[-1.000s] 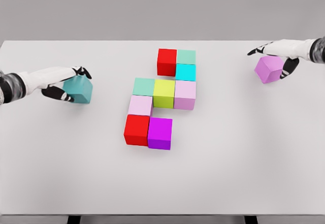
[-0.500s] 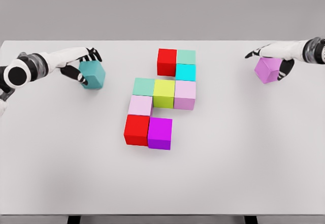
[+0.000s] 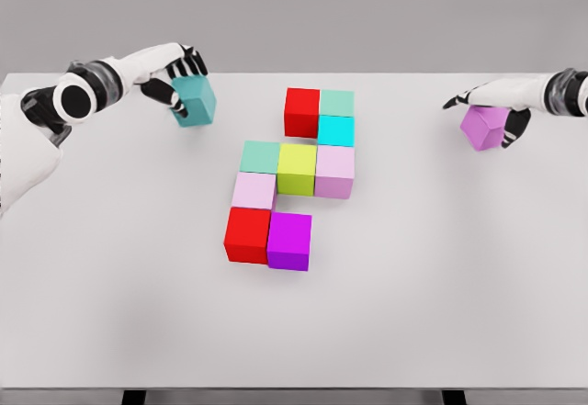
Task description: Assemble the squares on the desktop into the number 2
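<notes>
My left hand [image 3: 180,82] is shut on a teal cube [image 3: 195,102], held tilted at the back left of the table, left of the group of cubes. My right hand [image 3: 491,109] is open around a violet cube [image 3: 484,127] at the far right. In the middle lie joined cubes: red [image 3: 301,111], mint [image 3: 336,103] and cyan [image 3: 335,130] at the top, then mint [image 3: 261,156], yellow-green [image 3: 297,168] and pale pink [image 3: 334,170], then pale pink [image 3: 254,190], with red [image 3: 247,233] and magenta [image 3: 289,240] at the bottom.
The white table [image 3: 441,286] fills the view, its front edge near the bottom of the picture. A grey wall stands behind its far edge.
My left hand has carried the teal cube up and to the right, towards the top of the group of cubes. The right hand at the violet cube has barely shifted.
</notes>
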`<action>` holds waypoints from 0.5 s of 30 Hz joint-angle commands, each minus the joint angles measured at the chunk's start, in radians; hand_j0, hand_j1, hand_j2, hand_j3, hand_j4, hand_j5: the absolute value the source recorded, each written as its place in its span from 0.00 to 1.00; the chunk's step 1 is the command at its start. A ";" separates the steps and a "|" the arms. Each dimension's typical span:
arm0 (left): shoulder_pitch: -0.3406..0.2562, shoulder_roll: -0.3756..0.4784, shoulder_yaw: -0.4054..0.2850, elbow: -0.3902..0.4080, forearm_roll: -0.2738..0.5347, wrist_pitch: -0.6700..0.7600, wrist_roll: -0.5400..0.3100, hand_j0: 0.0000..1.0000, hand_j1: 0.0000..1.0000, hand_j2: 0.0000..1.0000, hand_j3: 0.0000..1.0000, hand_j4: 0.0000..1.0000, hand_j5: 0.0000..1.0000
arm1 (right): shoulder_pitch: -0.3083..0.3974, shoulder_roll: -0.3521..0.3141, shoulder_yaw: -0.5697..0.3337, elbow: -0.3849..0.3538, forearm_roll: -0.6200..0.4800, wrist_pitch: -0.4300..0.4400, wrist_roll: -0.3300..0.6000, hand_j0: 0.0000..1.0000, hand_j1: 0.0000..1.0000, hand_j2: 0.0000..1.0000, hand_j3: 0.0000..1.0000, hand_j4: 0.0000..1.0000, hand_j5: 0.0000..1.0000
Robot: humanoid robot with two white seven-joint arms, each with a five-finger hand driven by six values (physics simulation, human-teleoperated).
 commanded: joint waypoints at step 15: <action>-0.060 -0.202 0.003 0.068 -0.086 0.112 0.062 0.41 0.41 0.41 0.41 0.41 0.41 | -0.003 0.003 -0.005 0.023 0.017 0.002 0.000 0.69 0.69 0.69 0.69 0.69 0.69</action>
